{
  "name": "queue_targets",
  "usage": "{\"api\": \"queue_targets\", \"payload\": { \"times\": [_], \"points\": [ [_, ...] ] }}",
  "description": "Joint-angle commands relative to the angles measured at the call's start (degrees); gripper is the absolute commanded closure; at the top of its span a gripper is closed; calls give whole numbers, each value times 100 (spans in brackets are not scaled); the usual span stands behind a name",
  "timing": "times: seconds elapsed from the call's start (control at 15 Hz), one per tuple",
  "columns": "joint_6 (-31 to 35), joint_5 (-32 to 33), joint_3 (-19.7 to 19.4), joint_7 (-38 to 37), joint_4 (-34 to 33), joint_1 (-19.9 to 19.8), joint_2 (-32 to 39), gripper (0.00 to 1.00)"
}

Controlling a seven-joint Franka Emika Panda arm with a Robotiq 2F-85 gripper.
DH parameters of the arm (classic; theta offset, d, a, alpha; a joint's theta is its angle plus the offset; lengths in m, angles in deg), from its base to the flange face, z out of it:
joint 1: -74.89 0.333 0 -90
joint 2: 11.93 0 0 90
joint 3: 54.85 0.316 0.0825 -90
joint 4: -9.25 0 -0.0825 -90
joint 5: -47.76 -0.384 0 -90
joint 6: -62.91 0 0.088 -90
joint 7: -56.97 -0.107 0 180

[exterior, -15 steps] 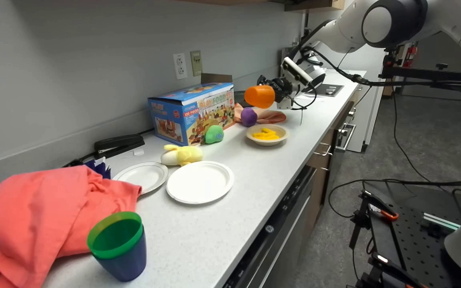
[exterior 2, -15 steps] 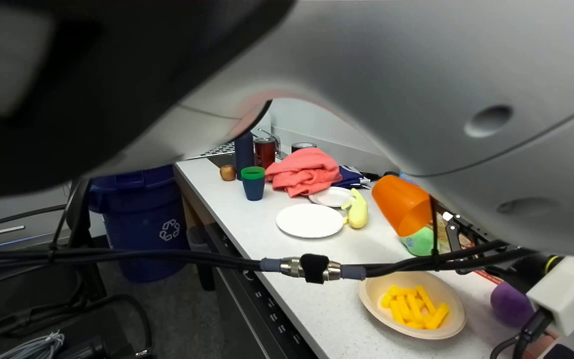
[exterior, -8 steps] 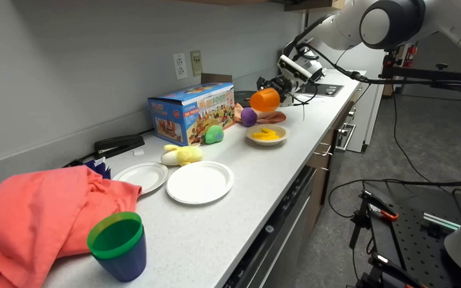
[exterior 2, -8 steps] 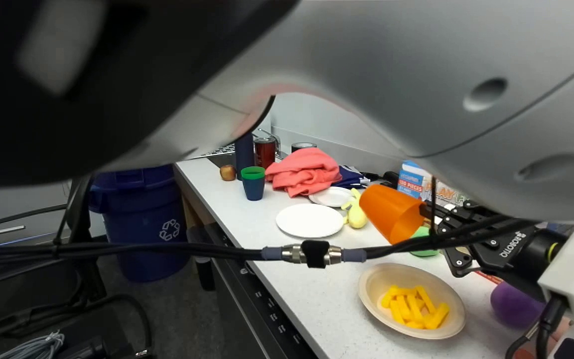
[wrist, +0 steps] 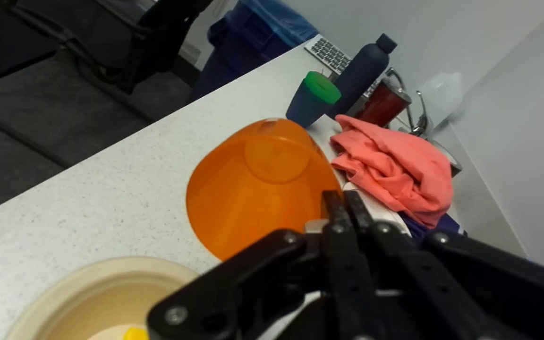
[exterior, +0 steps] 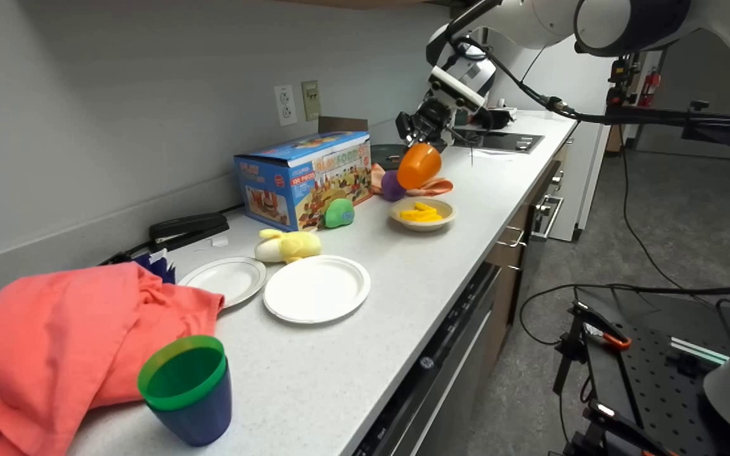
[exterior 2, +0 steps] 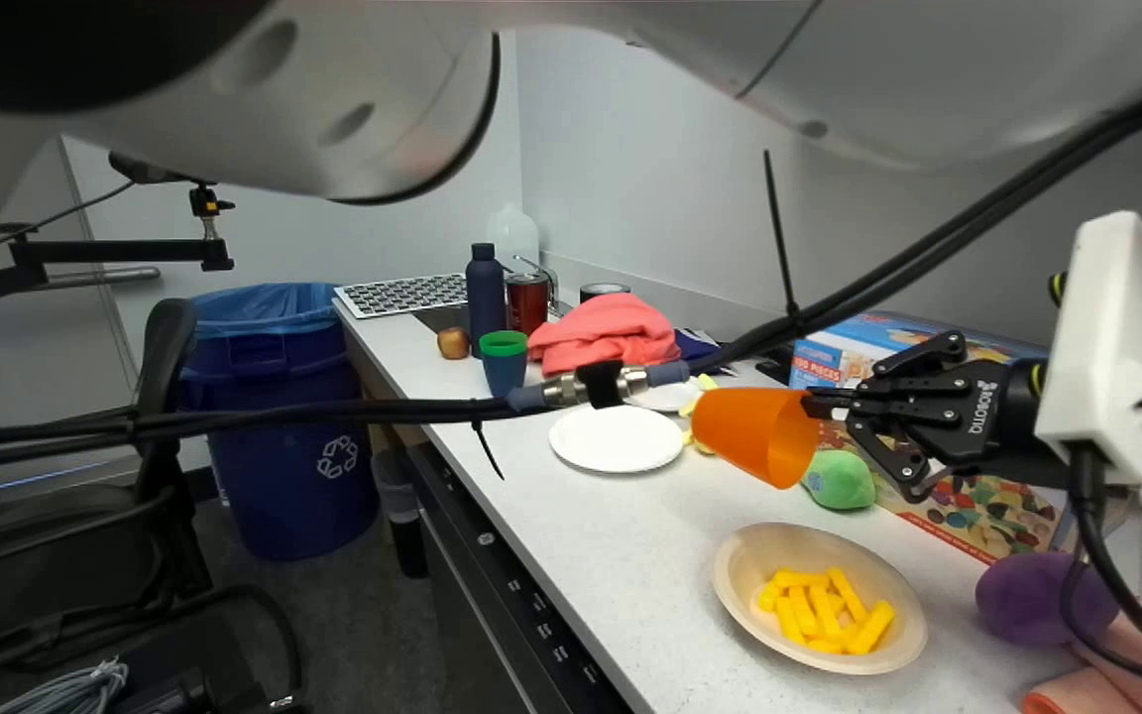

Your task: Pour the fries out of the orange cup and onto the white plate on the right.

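The orange cup [exterior: 420, 166] hangs in the air on its side, tilted, its mouth toward my wrist; it also shows in an exterior view [exterior 2: 747, 426]. My gripper [exterior 2: 817, 402] is shut on the cup's rim wall, as the wrist view shows [wrist: 345, 198]. The cup's inside [wrist: 262, 189] looks bare there. Yellow fries [exterior 2: 824, 610] lie in a beige bowl [exterior 2: 744, 565], below the cup's height. The bowl also shows in an exterior view [exterior: 425, 226] and the wrist view [wrist: 88, 288]. A larger white plate [exterior: 317, 289] and a smaller white plate [exterior: 229, 280] lie bare on the counter.
A yellow banana toy [exterior: 289, 246], green toy [exterior: 339, 213] and purple toy [exterior 2: 1032, 600] lie near a play food box [exterior: 305, 180]. A green-and-blue cup [exterior: 187, 392] stands by a coral cloth [exterior: 86, 335]. A cable [exterior 2: 333, 421] crosses an exterior view.
The arm has shifted and the wrist has turned, so the held cup is tilted differently and sits slightly lower in an exterior view. The fries, bowl and plates have not moved.
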Motion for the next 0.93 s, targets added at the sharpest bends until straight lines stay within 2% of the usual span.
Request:
{"api": "queue_targets", "payload": {
  "times": [0.0,0.27,0.53,0.87],
  "points": [
    [567,762,-164,570,503,595,-643,99],
    [1363,1652,-183,1079,979,1179,-1135,99],
    [2372,2572,11,1532,1592,1554,-1675,99],
    [3570,3578,321,2215,2671,1918,-2475,99]
  ]
}}
